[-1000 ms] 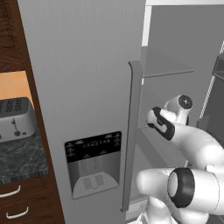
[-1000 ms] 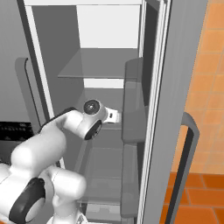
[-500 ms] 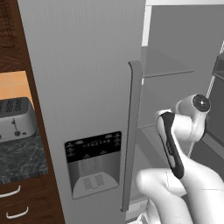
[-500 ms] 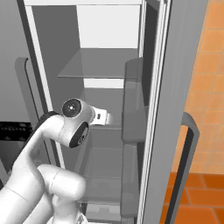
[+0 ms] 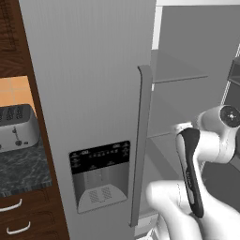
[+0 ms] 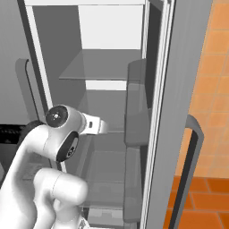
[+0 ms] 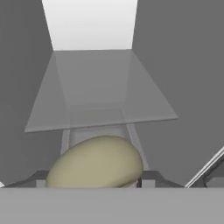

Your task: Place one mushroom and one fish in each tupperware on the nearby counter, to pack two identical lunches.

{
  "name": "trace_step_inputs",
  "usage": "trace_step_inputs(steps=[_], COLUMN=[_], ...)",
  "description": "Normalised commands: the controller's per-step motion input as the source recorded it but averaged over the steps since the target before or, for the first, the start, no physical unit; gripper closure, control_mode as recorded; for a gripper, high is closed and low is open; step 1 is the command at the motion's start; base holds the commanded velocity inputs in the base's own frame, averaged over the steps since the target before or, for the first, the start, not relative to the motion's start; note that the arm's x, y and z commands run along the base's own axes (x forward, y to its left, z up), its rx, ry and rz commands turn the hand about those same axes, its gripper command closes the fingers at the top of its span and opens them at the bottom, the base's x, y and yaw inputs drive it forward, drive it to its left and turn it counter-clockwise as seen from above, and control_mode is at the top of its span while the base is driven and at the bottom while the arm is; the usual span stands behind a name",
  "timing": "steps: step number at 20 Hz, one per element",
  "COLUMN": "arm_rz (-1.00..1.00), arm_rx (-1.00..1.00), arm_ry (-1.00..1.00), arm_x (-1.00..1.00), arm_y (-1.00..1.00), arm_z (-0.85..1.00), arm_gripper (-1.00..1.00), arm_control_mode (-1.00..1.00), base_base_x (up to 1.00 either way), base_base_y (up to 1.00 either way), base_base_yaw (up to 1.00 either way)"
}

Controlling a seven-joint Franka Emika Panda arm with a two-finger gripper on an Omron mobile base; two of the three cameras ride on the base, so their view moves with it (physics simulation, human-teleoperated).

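smooth rounded beige mushroom [image 7: 95,162] close before pincer inside open grey fridge [image 6: 112,71], beneath translucent glass shelf [image 7: 100,92]; pincer state unclear.

1. Mushroom [image 7: 97,162]: pale beige-tan, smooth rounded cap seen in the hand view, domed side up, slightly higher toward the right. Sits low in that view, just under the glass shelf of the open fridge, between two dark grey pieces at its left and right. Whether gripped or merely lying there cannot be told.
2. Counter [image 5: 21,171]: dark speckled stone worktop at the left edge of the left base view, over brown drawers with curved silver handles.
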Motion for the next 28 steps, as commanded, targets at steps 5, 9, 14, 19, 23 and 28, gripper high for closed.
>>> trace_step_inputs(steps=[5,9,14,19,23,28], arm_rz=[0.0,0.0,0.0,0.0,0.0,0.0], arm_rx=[0.0,0.0,0.0,0.0,0.0,0.0], arm_ry=[0.0,0.0,0.0,0.0,0.0,0.0], arm_x=[-0.24,0.0,0.0,0.0,0.0,0.0], arm_y=[0.01,0.0,0.0,0.0,0.0,0.0], arm_z=[0.0,0.0,0.0,0.0,0.0,0.0], arm_gripper=[1.0,1.0,1.0,1.0,1.0,1.0], arm_control_mode=[1.0,1.0,1.0,1.0,1.0,1.0], base_base_x=[-0.6,-1.0,-0.65,-0.22,-0.13,0.07], base_base_y=[0.0,0.36,1.0,1.0,1.0,1.0], base_base_yaw=[0.01,0.09,0.25,0.43,0.53,0.44])
